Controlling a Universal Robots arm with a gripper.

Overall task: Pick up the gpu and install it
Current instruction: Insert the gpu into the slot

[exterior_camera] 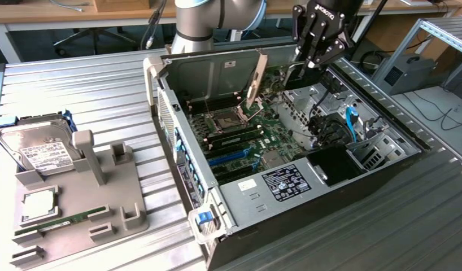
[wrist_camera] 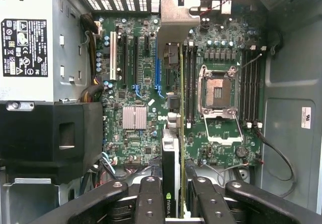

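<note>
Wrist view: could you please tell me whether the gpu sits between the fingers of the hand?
Yes, the gpu is held edge-on between the fingers of the hand, over the motherboard.

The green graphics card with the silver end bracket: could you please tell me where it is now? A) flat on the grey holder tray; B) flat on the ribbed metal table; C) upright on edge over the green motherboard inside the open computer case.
C: the green graphics card stands on edge over the green motherboard, within the walls of the open computer case.
</note>
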